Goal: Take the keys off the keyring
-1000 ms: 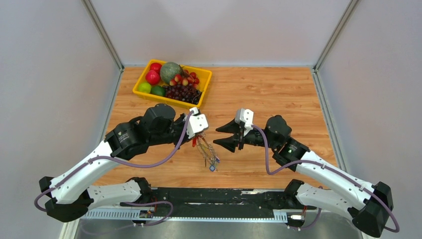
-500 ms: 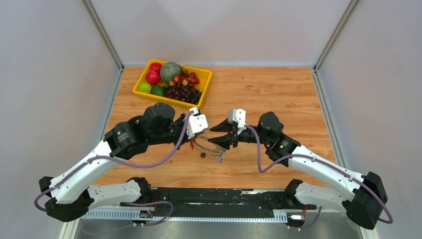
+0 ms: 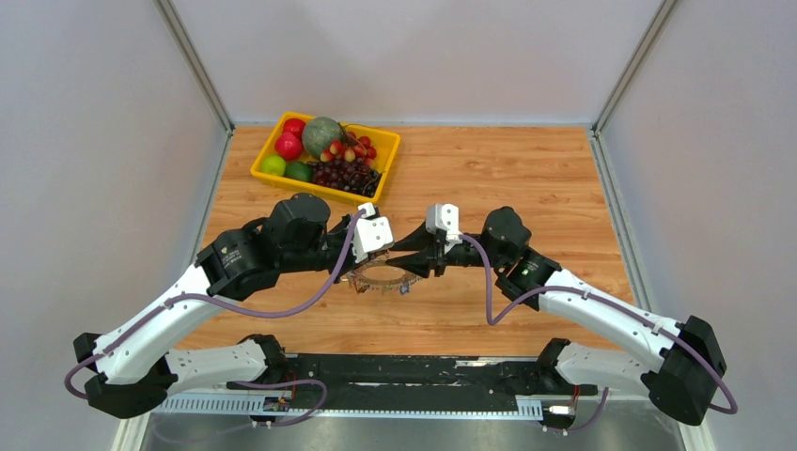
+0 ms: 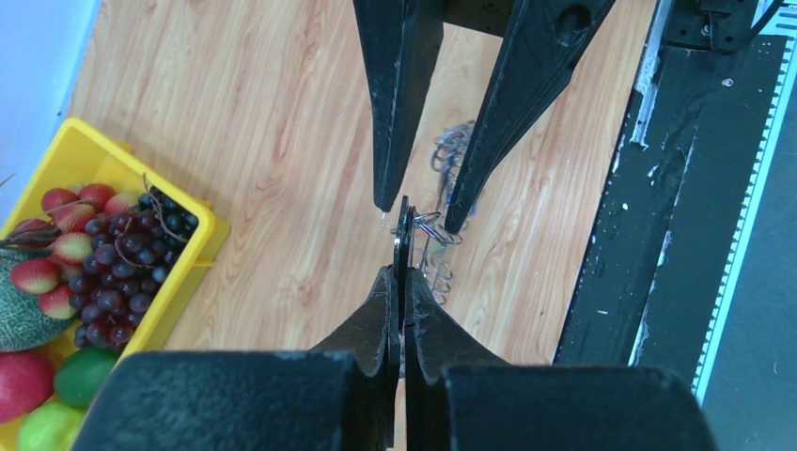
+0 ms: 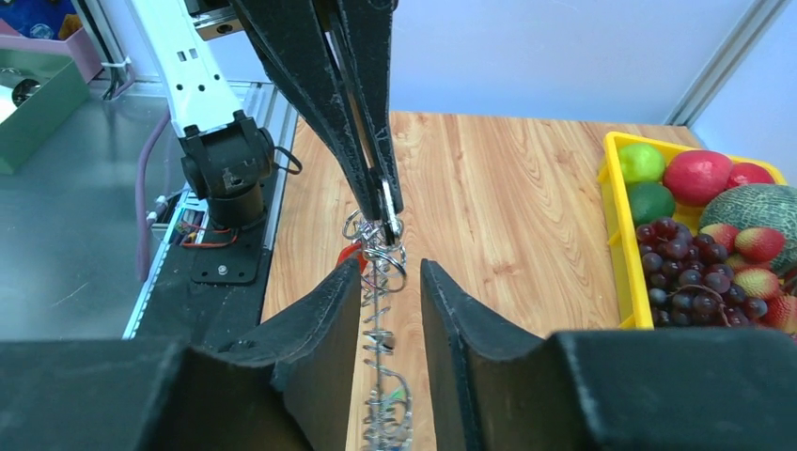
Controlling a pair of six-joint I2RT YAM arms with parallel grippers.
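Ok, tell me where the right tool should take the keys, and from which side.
Take the keys just past the left tool's pinch on the keyring, coming from the side opposite. They string out in a narrow line between the right tool's open fingers.

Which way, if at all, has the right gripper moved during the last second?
Yes. Against the yellow tray, the right gripper has shifted left, closing in on the left gripper and the keyring it holds.

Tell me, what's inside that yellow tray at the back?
Fruit fills the yellow tray: red apples, green fruits, a melon, dark grapes and small reddish fruits. The tray's floor is covered by them, so anything underneath is hidden.
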